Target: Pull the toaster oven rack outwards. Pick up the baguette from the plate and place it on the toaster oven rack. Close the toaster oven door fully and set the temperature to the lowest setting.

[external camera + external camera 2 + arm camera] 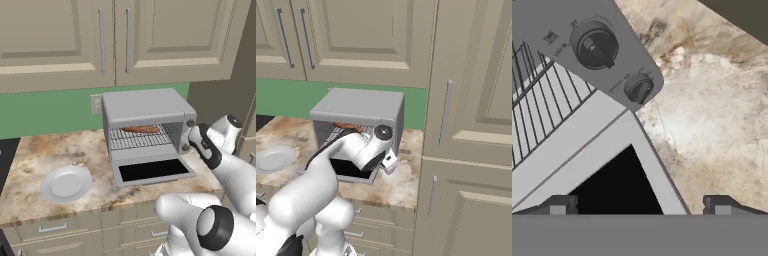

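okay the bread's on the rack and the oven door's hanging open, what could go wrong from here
The toaster oven rack sits fully inside with the baguette on it; swinging the toaster oven door up should clear it. The open gripper sits over the door's right corner, so a lift from there may slip off. The knobs lie close together, so it could turn the wrong one.

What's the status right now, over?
Gripper open, empty, above the open door's right corner. Baguette on rack inside oven; plate bare. Nothing blocking the door.
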Controlling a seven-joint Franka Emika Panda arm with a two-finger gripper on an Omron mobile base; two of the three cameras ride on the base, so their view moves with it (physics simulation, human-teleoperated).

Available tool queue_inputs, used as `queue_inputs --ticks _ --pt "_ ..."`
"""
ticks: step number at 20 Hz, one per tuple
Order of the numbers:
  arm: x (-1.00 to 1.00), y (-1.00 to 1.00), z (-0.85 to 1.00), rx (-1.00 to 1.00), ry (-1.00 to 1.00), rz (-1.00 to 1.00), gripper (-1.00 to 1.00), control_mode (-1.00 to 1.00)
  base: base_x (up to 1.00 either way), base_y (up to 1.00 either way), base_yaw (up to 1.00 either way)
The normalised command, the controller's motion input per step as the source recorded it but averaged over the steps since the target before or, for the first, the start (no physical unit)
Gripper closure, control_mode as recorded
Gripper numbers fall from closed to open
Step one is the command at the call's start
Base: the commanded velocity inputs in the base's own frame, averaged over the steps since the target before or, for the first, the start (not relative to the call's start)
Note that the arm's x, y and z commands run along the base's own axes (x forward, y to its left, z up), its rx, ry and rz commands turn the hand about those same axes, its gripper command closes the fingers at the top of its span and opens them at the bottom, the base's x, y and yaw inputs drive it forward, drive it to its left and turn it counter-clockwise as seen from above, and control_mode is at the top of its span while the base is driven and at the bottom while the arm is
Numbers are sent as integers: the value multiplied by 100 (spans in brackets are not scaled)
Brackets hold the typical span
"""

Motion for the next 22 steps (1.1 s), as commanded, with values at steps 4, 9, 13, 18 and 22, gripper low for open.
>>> queue_inputs --ticks 4,9,13,18,22 --pt "-42 -8 0 24 0 0 -100 -100 0 0 0" --pt "-28 0 0 24 -1 0 -100 -100 0 0 0" --pt "-7 0 0 21 -9 0 -100 -100 0 0 0" --pt "0 0 0 17 -6 0 -100 -100 0 0 0" --pt "0 0 0 11 -1 0 -100 -100 0 0 0"
